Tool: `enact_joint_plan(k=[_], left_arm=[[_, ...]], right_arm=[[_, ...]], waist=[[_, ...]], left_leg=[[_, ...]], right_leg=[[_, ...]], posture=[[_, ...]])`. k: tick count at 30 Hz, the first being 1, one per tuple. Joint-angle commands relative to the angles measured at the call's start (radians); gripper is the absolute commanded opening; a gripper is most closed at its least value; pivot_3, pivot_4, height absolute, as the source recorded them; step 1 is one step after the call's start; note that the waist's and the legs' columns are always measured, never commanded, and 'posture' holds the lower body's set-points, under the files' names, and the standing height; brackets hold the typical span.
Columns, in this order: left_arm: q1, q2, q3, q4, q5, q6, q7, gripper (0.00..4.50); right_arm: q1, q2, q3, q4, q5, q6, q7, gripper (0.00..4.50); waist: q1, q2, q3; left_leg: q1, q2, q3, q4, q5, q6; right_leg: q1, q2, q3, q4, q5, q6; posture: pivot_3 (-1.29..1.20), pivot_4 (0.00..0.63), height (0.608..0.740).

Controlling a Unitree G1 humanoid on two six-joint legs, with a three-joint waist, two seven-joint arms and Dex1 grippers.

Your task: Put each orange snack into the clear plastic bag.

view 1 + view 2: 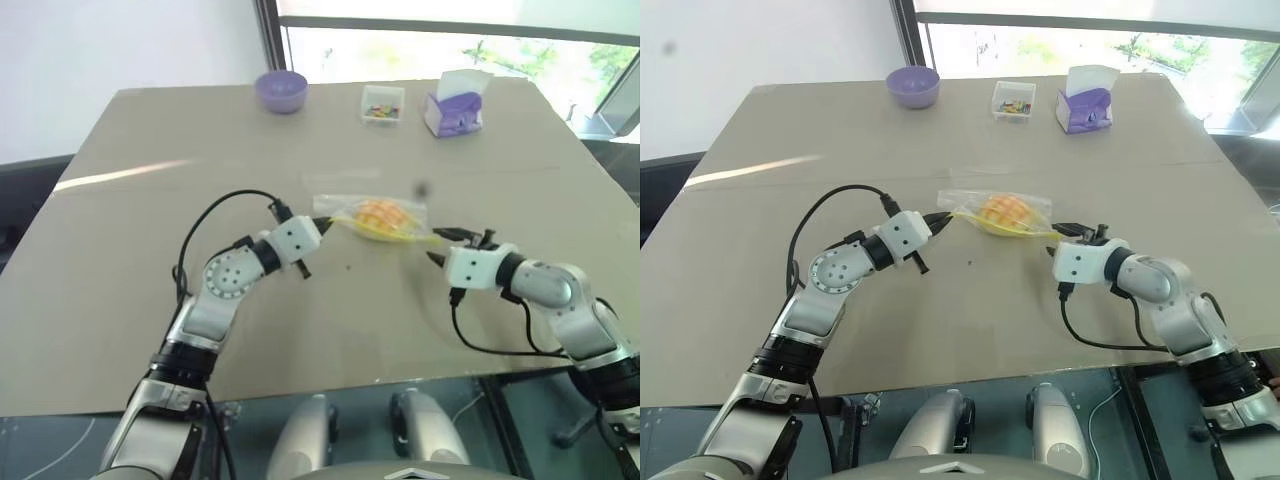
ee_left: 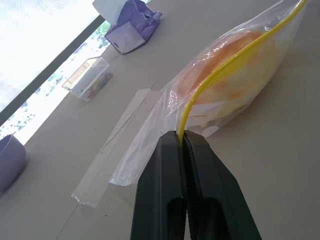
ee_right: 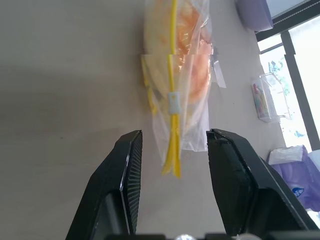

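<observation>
With an orange snack (image 1: pixel 378 212) already inside the clear plastic bag (image 1: pixel 385 222), the left gripper (image 2: pixel 184 141) pinched its yellow seal strip (image 2: pixel 235 61) while the right gripper (image 3: pixel 174 150) stood parted around the strip's other end, no loose snack in sight.

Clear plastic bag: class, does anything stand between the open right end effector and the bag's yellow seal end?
Nothing visible does. The right end effector is open, and the clear plastic bag hangs with its yellow seal end between the jaws, untouched.

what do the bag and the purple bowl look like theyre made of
Clear plastic bag: thin, glossy, soft film, judging by its wrinkles and see-through walls, with an opaque yellow seal strip, likely plastic. Purple bowl: smooth, opaque and evenly coloured; probably plastic, though glazed ceramic can't be ruled out.
</observation>
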Motion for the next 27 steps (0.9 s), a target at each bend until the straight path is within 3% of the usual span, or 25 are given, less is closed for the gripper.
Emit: enact_joint_plan(k=[1, 2, 7, 14, 23, 27], left_arm=[[-0.022, 0.001, 0.019, -0.051, -0.006, -0.004, 0.009, 0.00], [-0.022, 0.001, 0.019, -0.052, -0.006, -0.004, 0.009, 0.00], [-0.018, 0.002, 0.021, -0.062, -0.005, 0.002, 0.012, 0.00], [-0.008, 0.007, 0.038, -0.099, -0.045, 0.023, -0.010, 0.00], [-0.080, 0.068, 0.187, -0.247, -0.443, 0.375, -0.218, 0.00], [-0.186, 0.077, 0.192, -0.146, -0.429, 0.412, -0.200, 0.00]], right_arm=[[-0.026, 0.000, -0.023, 0.008, -0.008, -0.004, -0.012, 2.16], [-0.028, 0.000, -0.021, 0.012, -0.008, -0.006, -0.012, 2.16], [-0.033, 0.007, -0.011, 0.025, -0.002, -0.012, 0.000, 0.06], [-0.059, 0.007, -0.041, 0.035, 0.019, 0.001, 0.002, 0.06], [-0.198, -0.061, -0.190, -0.050, 0.323, 0.155, 0.203, 0.06], [-0.323, -0.067, -0.171, 0.124, 0.246, 0.097, 0.140, 0.06]], waist=[[0.000, 0.000, 0.000], [0.000, 0.000, 0.000], [0.000, 0.000, 0.000], [-0.001, 0.000, 0.000], [-0.001, 0.000, 0.001], [-0.002, 0.000, 0.001]], left_leg=[[0.000, 0.000, 0.000, 0.000, 0.000, 0.000], [0.000, 0.000, 0.000, 0.000, 0.000, 0.000], [0.000, 0.000, 0.000, 0.000, 0.000, 0.000], [0.000, 0.000, 0.000, 0.000, 0.000, 0.000], [0.000, 0.001, -0.001, 0.000, 0.000, 0.000], [-0.001, 0.000, 0.000, 0.000, 0.000, 0.000]], right_leg=[[0.000, 0.000, 0.000, 0.000, 0.000, 0.000], [0.000, 0.000, 0.000, 0.000, 0.000, 0.000], [0.000, 0.000, 0.000, 0.000, 0.000, 0.000], [0.000, 0.000, 0.000, 0.000, 0.000, 0.000], [0.000, 0.000, -0.001, 0.000, 0.000, 0.000], [0.000, 0.000, -0.001, -0.001, 0.000, 0.000]], posture=[[0.00, 0.150, 0.740], [0.00, 0.150, 0.740], [0.00, 0.150, 0.740], [0.00, 0.150, 0.740], [0.00, 0.150, 0.740], [0.00, 0.150, 0.740]])
